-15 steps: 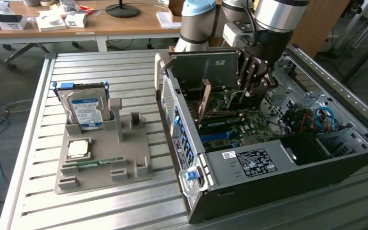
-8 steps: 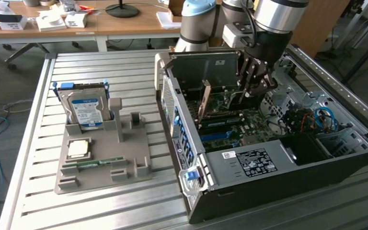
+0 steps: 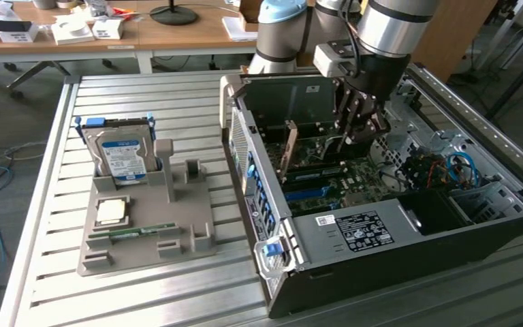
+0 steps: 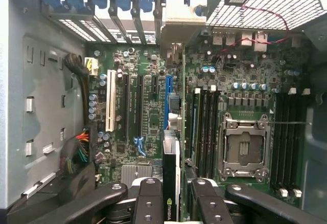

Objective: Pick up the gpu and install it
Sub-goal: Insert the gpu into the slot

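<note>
Black fingers of the gripper clasp the gpu by its upper edge, holding it upright over the motherboard slots inside the case. Light, stiff but fragile, it looks best held by its bare edges, never its components.
</note>
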Robot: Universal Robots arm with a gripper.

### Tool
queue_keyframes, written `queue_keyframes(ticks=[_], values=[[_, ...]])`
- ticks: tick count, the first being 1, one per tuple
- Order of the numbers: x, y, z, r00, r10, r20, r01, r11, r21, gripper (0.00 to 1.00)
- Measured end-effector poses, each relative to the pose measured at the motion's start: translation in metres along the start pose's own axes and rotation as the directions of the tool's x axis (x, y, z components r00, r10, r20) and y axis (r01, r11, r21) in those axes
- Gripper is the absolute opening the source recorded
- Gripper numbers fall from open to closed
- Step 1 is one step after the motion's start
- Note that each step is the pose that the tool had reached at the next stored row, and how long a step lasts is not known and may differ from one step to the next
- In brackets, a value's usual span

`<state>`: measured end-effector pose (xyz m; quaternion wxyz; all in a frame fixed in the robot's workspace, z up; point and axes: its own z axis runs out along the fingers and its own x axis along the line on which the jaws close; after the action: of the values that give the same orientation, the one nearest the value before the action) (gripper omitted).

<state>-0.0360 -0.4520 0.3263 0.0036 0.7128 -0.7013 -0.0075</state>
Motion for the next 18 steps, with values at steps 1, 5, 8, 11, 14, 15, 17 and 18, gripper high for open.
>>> queue_keyframes(ticks=[1, 5, 8, 11, 14, 15, 17, 18], values=[[0.000, 0.0000, 0.0015, 1.0000, 0.000, 0.0001, 0.000, 1.0000, 0.0000, 0.26], [0.000, 0.0001, 0.0074, 1.0000, 0.000, 0.0001, 0.000, 1.0000, 0.0000, 0.26], [0.000, 0.0003, 0.0116, 1.0000, 0.000, 0.0002, 0.000, 1.0000, 0.0001, 0.26], [0.000, 0.0006, 0.0160, 1.0000, 0.000, 0.0001, 0.000, 1.0000, 0.0000, 0.26], [0.000, 0.0014, 0.0210, 1.0000, 0.001, 0.0001, -0.001, 1.0000, 0.0000, 0.26], [0.000, 0.0017, 0.0228, 1.0000, 0.000, 0.0002, 0.000, 1.0000, 0.0001, 0.26], [0.000, 0.0023, 0.0262, 1.0000, 0.000, 0.0001, 0.000, 1.0000, 0.0000, 0.26], [0.000, 0.0025, 0.0278, 1.0000, 0.000, 0.0002, 0.000, 1.0000, 0.0000, 0.26]])
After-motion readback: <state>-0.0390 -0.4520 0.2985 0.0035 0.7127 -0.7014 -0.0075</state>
